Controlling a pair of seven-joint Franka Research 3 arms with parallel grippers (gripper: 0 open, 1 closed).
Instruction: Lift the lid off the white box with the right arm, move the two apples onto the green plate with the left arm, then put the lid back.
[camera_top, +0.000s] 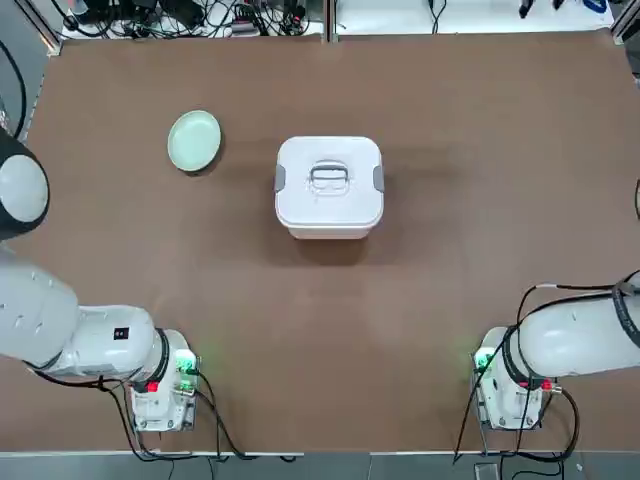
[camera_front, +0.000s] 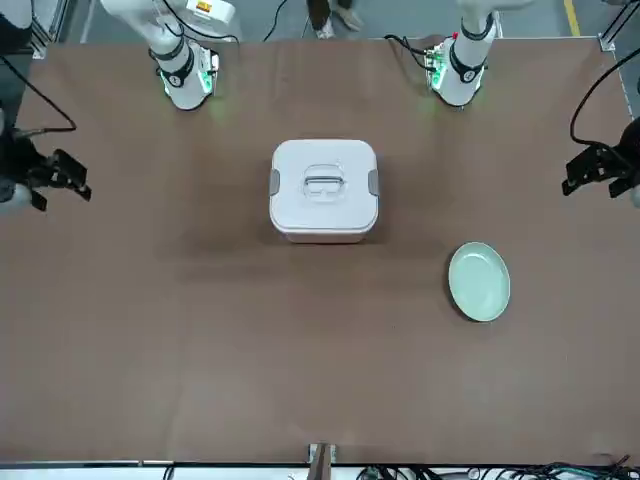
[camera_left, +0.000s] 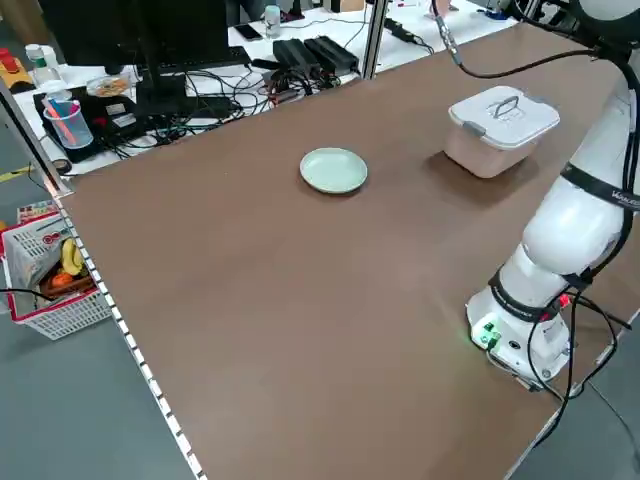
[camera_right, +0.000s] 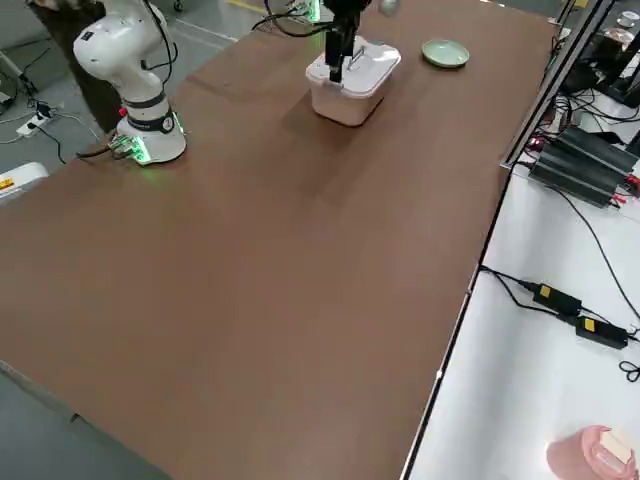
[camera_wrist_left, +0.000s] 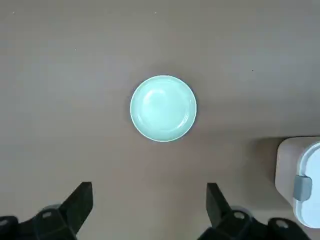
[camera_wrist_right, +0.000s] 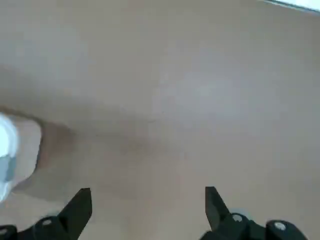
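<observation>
Left wrist view: left gripper (camera_wrist_left: 149, 186) wide open, empty, fingers apart, held above the table (camera_top: 330, 320) and pointing down; green plate (camera_wrist_left: 163, 108) in its view. Right wrist view: right gripper (camera_wrist_right: 149, 190) likewise wide open and empty, above the table on the robot's right, pointing down.
Top view: both arms bend outward from their bases, toward opposite table sides. Lid (camera_top: 329, 207) sits on the white box (camera_left: 478, 155), handle (camera_top: 329, 174) on top; plate rests apart, to the box's left.
</observation>
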